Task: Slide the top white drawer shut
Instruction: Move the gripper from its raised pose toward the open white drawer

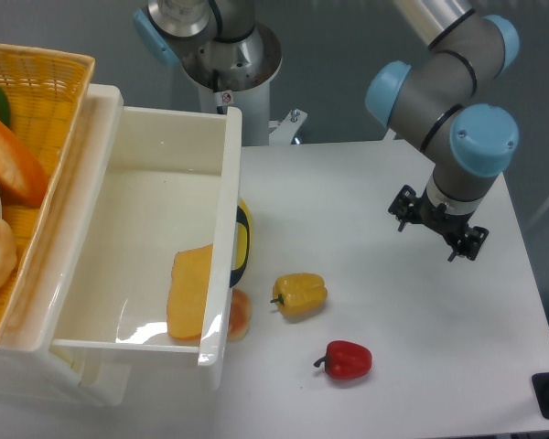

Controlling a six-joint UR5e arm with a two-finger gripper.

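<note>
Seen from above, the top white drawer [156,233] stands pulled out from its cabinet at the left of the table [384,302], its glossy cream interior open to view and its front panel facing the middle of the tabletop. A flat yellow-orange piece [190,294] lies inside, leaning against the front wall. The black curved handle [242,245], edged in yellow, shows on the outside of that panel, and a small orange fruit [239,315] sits on the table just below it, touching or nearly touching the drawer front. A yellow bell pepper [299,294] rests near the drawer, with a red bell pepper [347,359] a little farther out toward the table's near edge. Behind the drawer, at the far left, a yellow wicker basket [50,87] holds an orange item and a green one. The grey-and-blue arm [457,101] reaches in from the upper right, and its gripper [437,225] hangs over bare tabletop, well apart from the drawer; whether its fingers are spread or closed cannot be made out from this angle.
</note>
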